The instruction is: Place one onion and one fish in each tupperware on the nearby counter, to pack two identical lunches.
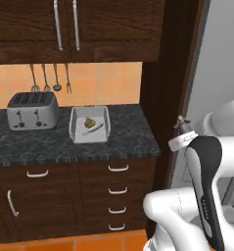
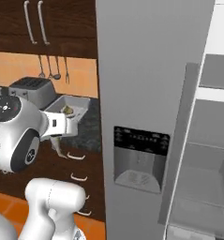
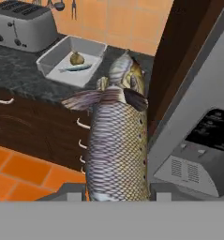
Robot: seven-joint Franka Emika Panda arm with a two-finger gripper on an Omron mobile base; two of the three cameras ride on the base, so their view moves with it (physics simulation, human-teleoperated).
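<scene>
A large scaly grey-brown fish (image 3: 117, 140) stands lengthwise in the hand view, with my gripper (image 3: 115, 193) shut on its near end. It hangs over the floor in front of the cabinets, short of the counter (image 3: 19, 77). On the counter (image 1: 50, 142) sits a grey tupperware (image 1: 75, 128) next to the toaster. It holds a yellow-brown onion (image 1: 89, 122) and a small slim fish (image 1: 94, 129). The hand view shows the same tupperware (image 3: 51, 60), onion (image 3: 76, 58) and small fish (image 3: 76, 68) ahead and to the left of the held fish.
A silver toaster (image 1: 33, 110) stands left of the tupperware, with utensils (image 1: 50, 78) hanging on the orange wall behind. Dark drawers (image 1: 117, 196) are below the counter. A tall grey fridge (image 2: 151, 93) rises to the right, its shelves (image 2: 212, 140) showing.
</scene>
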